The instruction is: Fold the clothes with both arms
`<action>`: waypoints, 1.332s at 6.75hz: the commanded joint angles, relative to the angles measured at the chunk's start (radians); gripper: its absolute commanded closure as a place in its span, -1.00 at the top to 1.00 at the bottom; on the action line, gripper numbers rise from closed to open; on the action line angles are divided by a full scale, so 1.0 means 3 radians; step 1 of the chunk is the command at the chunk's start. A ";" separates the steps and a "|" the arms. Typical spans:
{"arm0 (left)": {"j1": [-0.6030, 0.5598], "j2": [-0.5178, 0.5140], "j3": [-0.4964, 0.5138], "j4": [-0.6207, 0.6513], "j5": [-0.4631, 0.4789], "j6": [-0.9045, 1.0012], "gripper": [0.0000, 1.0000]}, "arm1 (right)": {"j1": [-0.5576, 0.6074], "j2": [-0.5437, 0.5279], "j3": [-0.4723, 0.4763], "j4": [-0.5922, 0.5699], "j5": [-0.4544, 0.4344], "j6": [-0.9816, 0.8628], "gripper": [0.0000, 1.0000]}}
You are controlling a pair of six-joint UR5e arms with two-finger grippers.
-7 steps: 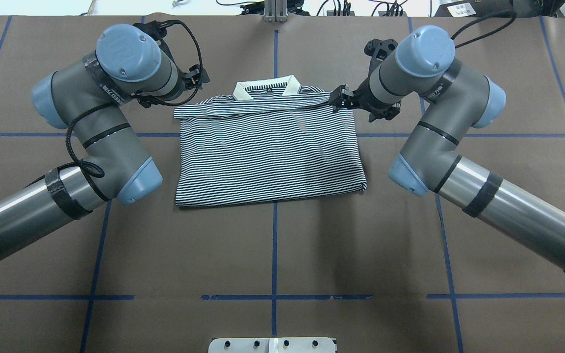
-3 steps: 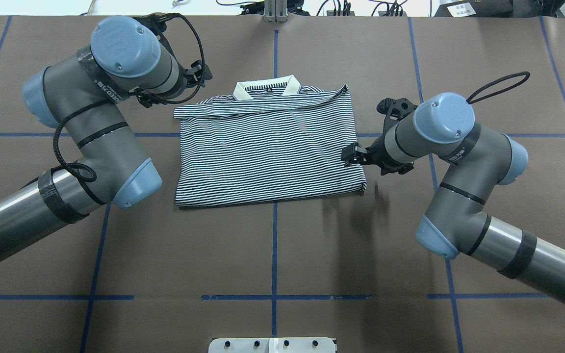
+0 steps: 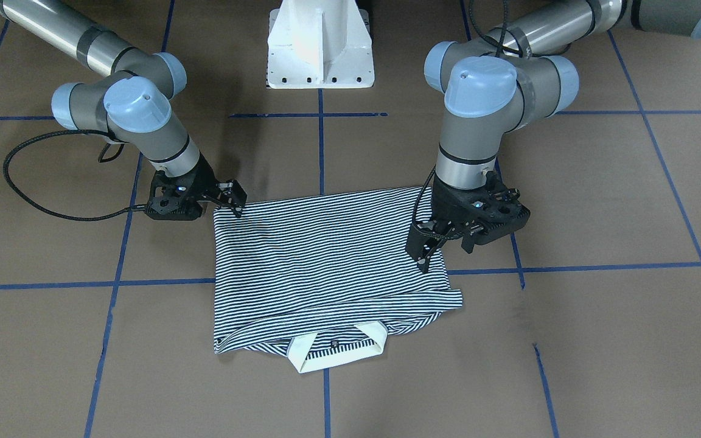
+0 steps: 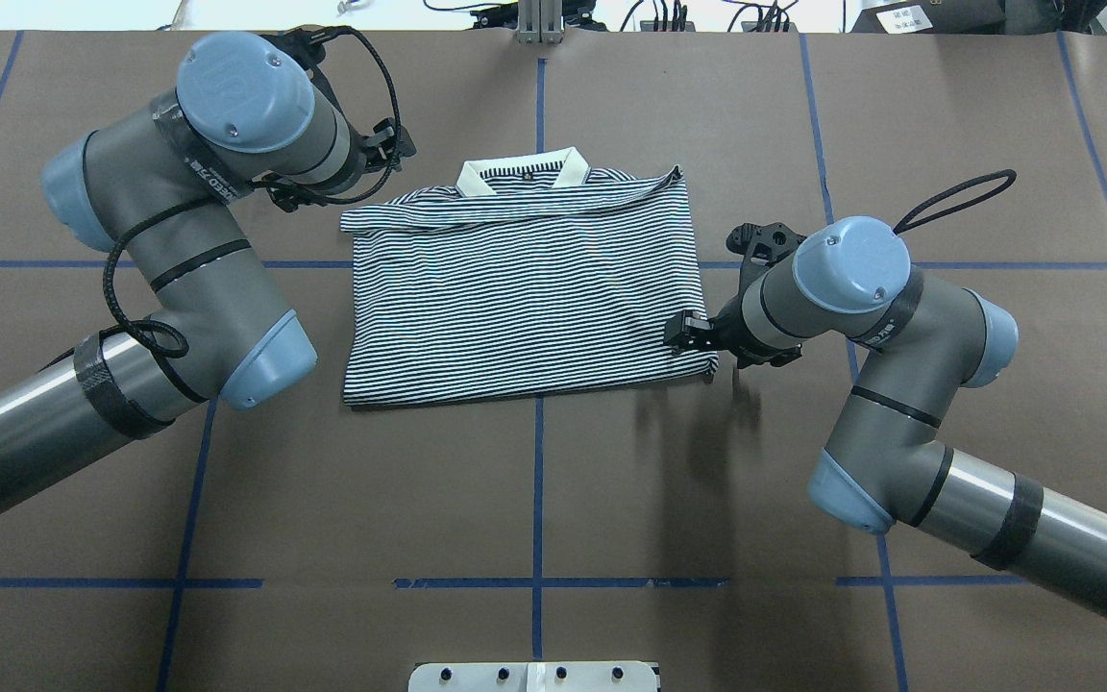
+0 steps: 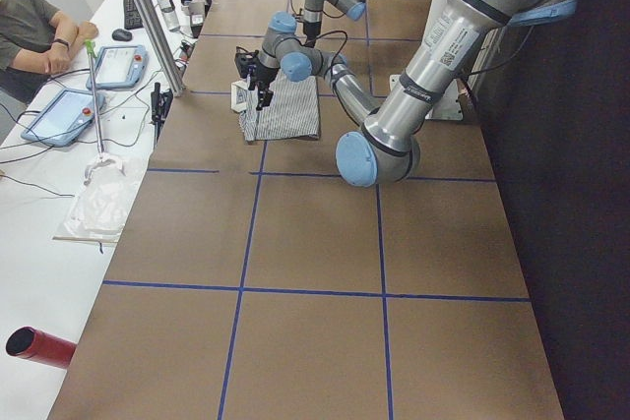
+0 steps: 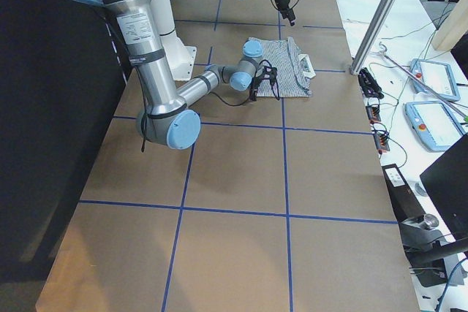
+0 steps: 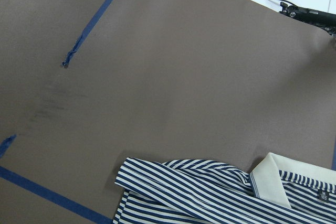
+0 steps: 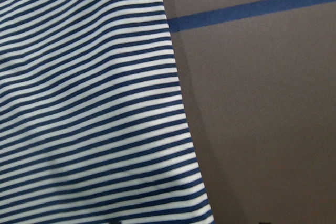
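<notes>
While its 2 fingertips stand wide apart with nothing between them, the right gripper point(image 4: 686, 333) sits low at the right edge of the polo shirt point(image 4: 525, 298), just beside the shirt's corner nearest the robot. Whether it touches the cloth I cannot tell. Its wrist view shows only that striped edge and bare table with 1 blue tape line point(image 8: 252, 9) beside it.

The left gripper point(image 3: 425, 258) hangs above the table off the shirt's far left corner. In the overhead view its own wrist partly hides it. In the front-facing view its fingers point down and carry nothing, and they are parted wide. Its wrist view looks down on a loose striped fold and 1 end of the cream collar point(image 7: 270, 179).

The shirt lies flat on the brown table point(image 4: 534, 500), folded into a rough rectangle. Its collar is on the side away from the robot, and a straight folded edge is on the near side. It straddles the tape line running down the table's middle, between the 2 arms.

The white pedestal base point(image 3: 320, 42) stands well apart from the shirt. A person point(image 5: 30, 22) sits at the side bench.
</notes>
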 commanded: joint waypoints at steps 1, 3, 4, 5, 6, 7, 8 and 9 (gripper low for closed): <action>0.0000 0.0000 0.0000 0.0000 0.0000 -0.0006 1.00 | -0.0007 0.0030 0.0035 -0.0141 0.0024 -0.0014 -0.80; 0.0000 0.0000 -0.0005 0.0000 0.0000 -0.0012 1.00 | -0.0007 0.0015 0.0040 -0.0162 -0.0002 -0.0024 -1.00; 0.0000 0.0000 -0.0010 -0.0005 0.0000 -0.0012 1.00 | -0.0002 0.0015 0.0055 -0.0152 -0.0012 -0.0024 -1.00; 0.0000 -0.0005 -0.0015 -0.0005 0.0000 -0.0012 1.00 | 0.0018 -0.0036 0.0141 -0.0157 0.0094 -0.0049 -1.00; 0.0005 -0.0005 -0.0021 -0.0005 0.0000 -0.0012 1.00 | 0.0013 -0.0239 0.0355 -0.0162 0.0095 -0.0050 -1.00; 0.0000 0.0000 -0.0026 -0.0005 0.0000 -0.0012 1.00 | -0.0118 -0.0590 0.0716 -0.0162 0.0090 -0.0029 -1.00; 0.0010 0.0010 -0.0051 -0.0005 0.0000 -0.0012 1.00 | -0.0322 -0.1029 0.1150 -0.0162 0.0100 0.0026 -1.00; 0.0020 0.0020 -0.0097 -0.0005 0.0005 -0.0032 1.00 | -0.0623 -0.1317 0.1428 -0.0162 0.0100 0.0270 -1.00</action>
